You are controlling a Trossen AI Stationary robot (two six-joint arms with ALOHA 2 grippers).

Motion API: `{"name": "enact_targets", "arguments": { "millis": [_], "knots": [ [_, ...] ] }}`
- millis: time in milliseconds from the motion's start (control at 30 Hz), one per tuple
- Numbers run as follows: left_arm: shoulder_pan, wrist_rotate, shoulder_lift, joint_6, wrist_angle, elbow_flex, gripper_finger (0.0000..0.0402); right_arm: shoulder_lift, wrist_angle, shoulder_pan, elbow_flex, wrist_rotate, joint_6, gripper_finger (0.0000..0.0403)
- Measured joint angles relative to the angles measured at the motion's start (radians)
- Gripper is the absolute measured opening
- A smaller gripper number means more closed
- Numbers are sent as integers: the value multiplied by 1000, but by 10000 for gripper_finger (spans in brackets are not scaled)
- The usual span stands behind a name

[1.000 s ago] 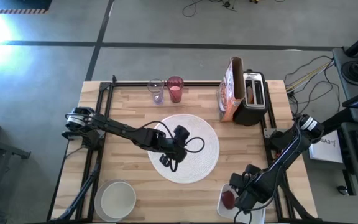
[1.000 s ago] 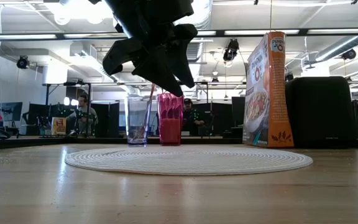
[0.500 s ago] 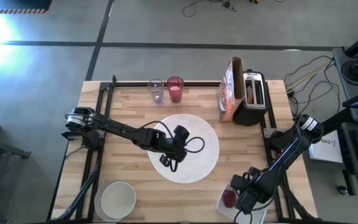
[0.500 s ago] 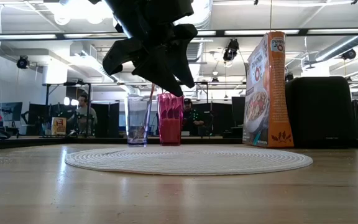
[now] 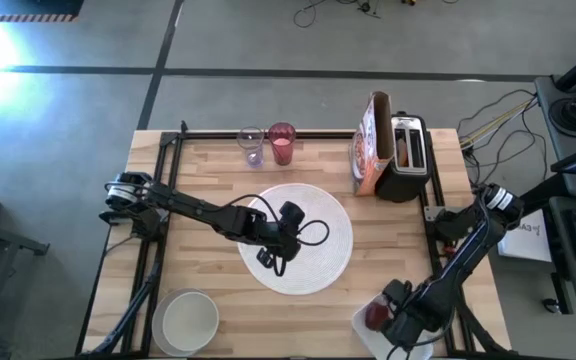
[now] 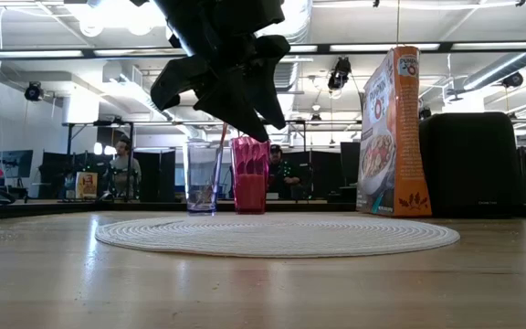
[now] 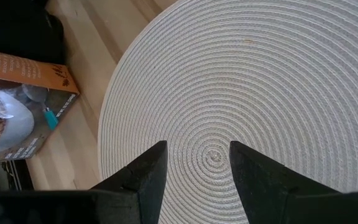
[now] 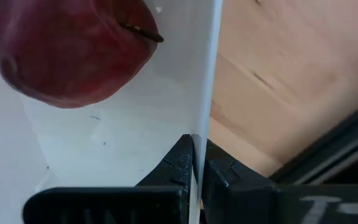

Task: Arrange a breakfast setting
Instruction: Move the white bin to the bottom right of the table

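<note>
Robotics lab, concrete floor (image 5: pixel 268 40), workstations (image 6: pixel 80 178)

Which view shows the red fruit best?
The right wrist view: the red fruit fills the upper left of the frame, stem visible, lying in the white tub whose wall the right gripper pinches. The high view shows a small red patch. The other views miss it.

The placemat (image 5: pixel 303 240) is white with a ribbed spiral of rings. The desk (image 5: pixel 208 180) is pale striped wood. The tumbler (image 5: pixel 282 145) is pink-red, the fruit (image 8: pixel 73 50) dark red in a white tub (image 8: pixel 123 137). The cereal box (image 6: pixel 390 132) is orange, the toaster (image 5: pixel 408 160) black and silver, the bowl (image 5: pixel 188 320) white.
</note>
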Motion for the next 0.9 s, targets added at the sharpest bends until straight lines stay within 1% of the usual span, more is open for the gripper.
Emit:
{"name": "enact_targets", "arguments": {
  "millis": [167, 300, 433, 633, 800, 900],
  "knots": [
    [0, 0, 0, 0, 0, 0, 158, 0, -6, 31, 0, -3, 177, 8],
    [0, 0, 0, 0, -1, 0, 158, -1, -23, 63, -1, -39, 312, 9],
    [0, 0, 0, 0, -1, 0, 158, -1, -39, 98, -1, -49, 431, 9],
    [1, 0, 0, 0, -20, 0, 158, -1, -39, 107, -1, -54, 438, 9],
    [4, 0, 0, 0, -35, 0, 158, -1, -51, 107, -1, -126, 438, 9],
    [7, 0, 0, 0, -36, 0, 158, -4, -65, 106, -1, -135, 437, 9]
  ]
}}
